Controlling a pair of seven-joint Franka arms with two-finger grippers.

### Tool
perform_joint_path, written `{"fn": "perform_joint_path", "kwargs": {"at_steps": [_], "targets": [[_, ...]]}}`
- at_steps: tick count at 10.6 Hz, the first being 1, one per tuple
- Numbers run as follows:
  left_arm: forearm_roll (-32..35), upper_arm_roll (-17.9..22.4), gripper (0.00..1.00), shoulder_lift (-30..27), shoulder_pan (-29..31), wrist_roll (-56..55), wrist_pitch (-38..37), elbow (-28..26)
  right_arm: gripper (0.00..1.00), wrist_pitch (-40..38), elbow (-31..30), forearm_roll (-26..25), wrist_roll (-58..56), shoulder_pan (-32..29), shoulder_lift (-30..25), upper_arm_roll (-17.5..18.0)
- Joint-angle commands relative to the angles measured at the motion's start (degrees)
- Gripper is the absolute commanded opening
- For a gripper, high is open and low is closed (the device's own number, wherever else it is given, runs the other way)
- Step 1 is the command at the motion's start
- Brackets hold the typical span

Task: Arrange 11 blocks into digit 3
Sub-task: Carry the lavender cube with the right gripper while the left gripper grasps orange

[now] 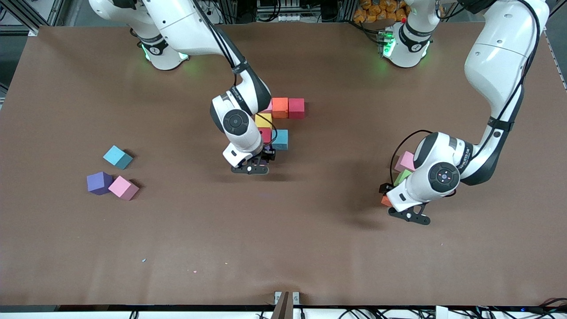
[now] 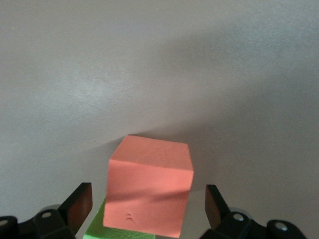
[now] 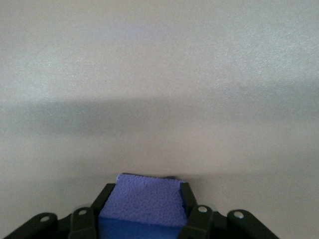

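- The right gripper [image 3: 142,219] has its fingers [image 3: 102,204] closed on a purple block [image 3: 142,206], low over the desk [image 1: 283,248] at the camera-side end of the partly built digit 3 [image 1: 280,122]
- That figure so far shows an orange block [image 1: 280,107] and a red block [image 1: 296,108] side by side, with a yellow block [image 1: 264,119], another red one and a light blue block [image 1: 280,139] nearer the front camera; the arm hides part of it
- The left gripper [image 2: 149,206] has its fingers [image 2: 79,204] spread open on either side of a salmon-orange block [image 2: 149,191], not touching it; a green block [image 2: 107,229] lies just beside that block, and a pink block [image 1: 405,161] sits close by toward the left arm's end
- Three spare cubes wait toward the right arm's end: a light blue cube [image 1: 117,157], a purple cube [image 1: 99,182] and a pink cube [image 1: 123,187], the last two touching
- The blocks look light and matte, likely foam, with a faint dent on the salmon-orange face, so a gentle squeeze should do
- Best hold is on two opposite flat faces, squarely centred, since a corner grip would probably twist the cube
- The green neighbour may get nudged as the fingers close
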Motion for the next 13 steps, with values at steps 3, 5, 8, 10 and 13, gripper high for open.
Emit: {"fn": "perform_joint_path", "kwargs": {"at_steps": [3, 5, 8, 10, 13], "targets": [[1.39, -0.17, 1.00, 1.30, -0.09, 3.64, 0.58, 0.43, 1.00, 0.22, -1.78, 0.01, 1.16, 0.72, -2.33, -0.37], [0.78, -0.17, 1.00, 1.65, 0.18, 5.49, 0.58, 0.43, 1.00, -0.22, -1.51, 0.27, 1.34, 0.46, -3.30, -0.37], [0.77, -0.17, 1.00, 2.01, 0.27, 5.76, 0.58, 0.35, 1.00, -4.07, -0.64, 0.10, 0.11, -3.48, -6.63, -0.10], [0.60, -0.08, 1.00, 2.18, 0.27, 7.43, 0.58, 0.35, 1.00, -9.35, 2.17, -0.08, -4.08, -6.56, -7.34, -0.10], [1.04, -0.08, 0.80, 2.18, 0.35, 7.43, 0.58, 0.52, 1.00, -10.86, 2.36, -0.25, -17.68, -13.93, -8.23, -0.10]]}}
